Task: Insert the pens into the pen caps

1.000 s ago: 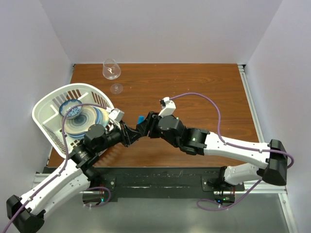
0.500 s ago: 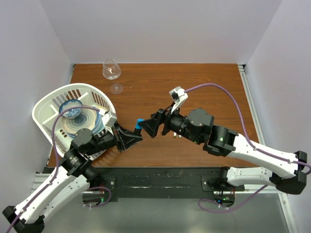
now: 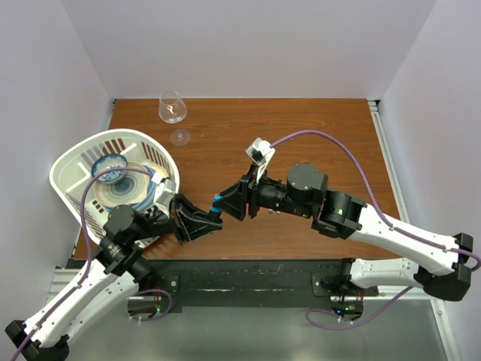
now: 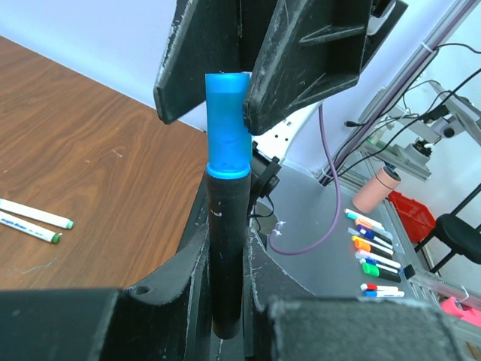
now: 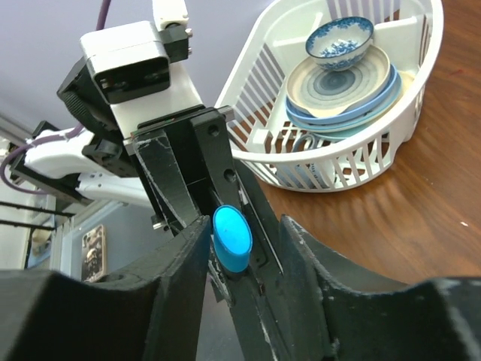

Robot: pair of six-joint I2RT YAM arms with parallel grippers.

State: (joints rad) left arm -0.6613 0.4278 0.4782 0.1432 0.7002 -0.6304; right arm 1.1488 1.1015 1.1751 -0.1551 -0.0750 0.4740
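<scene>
Pen [image 4: 228, 256] first: its dark barrel is pinched in the left gripper [image 3: 209, 219], jaws pressed onto the barrel from both sides. A blue cap [image 4: 228, 120] sits on the barrel's top end.

From above, I see pen and cap held over the table [image 3: 301, 135], a little toward 7 o'clock of its middle. The left gripper reaches in from 8 o'clock and the right gripper [image 3: 227, 204] from 3 o'clock, the two tip to tip. The right gripper's fingers [image 4: 301, 53] straddle the cap, one on each side. I cannot tell whether they press it or only flank it.

In my left wrist view, two green-tipped white pens [image 4: 34, 220] lie side by side on the wood, at 9 o'clock of the barrel and well apart from it.

A white basket [image 3: 68, 169] with plates [image 5: 342, 90] and a bowl [image 5: 338, 37] in it sits at the table's 9 o'clock edge. A glass [image 3: 172, 107] is at 11 o'clock.
</scene>
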